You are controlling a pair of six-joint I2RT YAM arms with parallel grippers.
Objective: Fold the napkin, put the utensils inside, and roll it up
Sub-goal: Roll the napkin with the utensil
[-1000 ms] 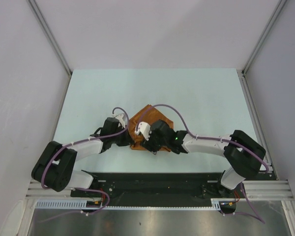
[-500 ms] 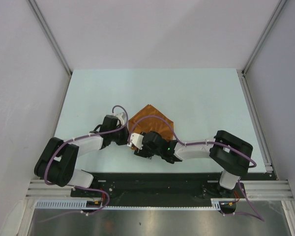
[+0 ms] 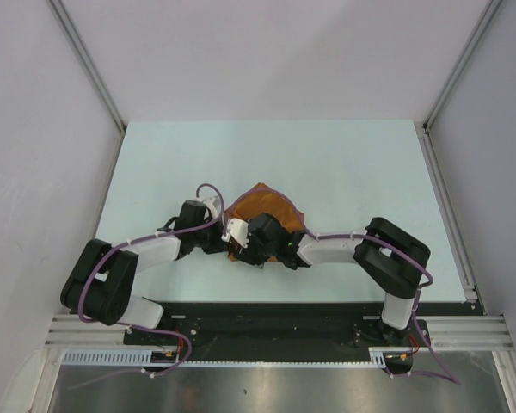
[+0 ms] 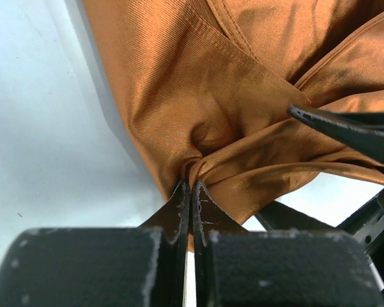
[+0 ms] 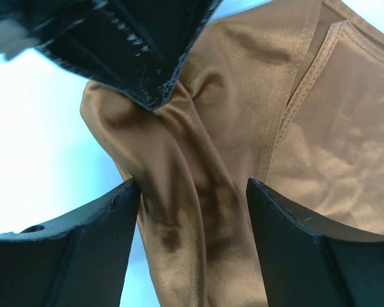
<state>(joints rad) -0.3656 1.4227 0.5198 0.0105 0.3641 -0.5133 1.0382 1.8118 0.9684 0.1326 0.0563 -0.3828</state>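
Note:
The rust-orange napkin (image 3: 262,206) lies bunched on the pale table, partly hidden under both wrists. My left gripper (image 3: 227,244) is shut on the napkin's near-left edge; in the left wrist view its fingers (image 4: 179,204) pinch a gathered fold of the cloth (image 4: 230,115). My right gripper (image 5: 192,192) is open, its fingers either side of a raised ridge of the napkin (image 5: 198,211), just right of the left gripper's tip (image 5: 155,99). In the top view it sits over the napkin's near edge (image 3: 256,249). No utensils show in any view.
The pale table (image 3: 344,163) is walled by white panels at left, right and back. A black rail (image 3: 267,314) with the arm bases runs along the near edge. Purple cables arc over both arms.
My right gripper has moved left and a little away along the napkin's near edge, closing up on the left gripper. The napkin has stayed about the same size. The left arm has barely moved.

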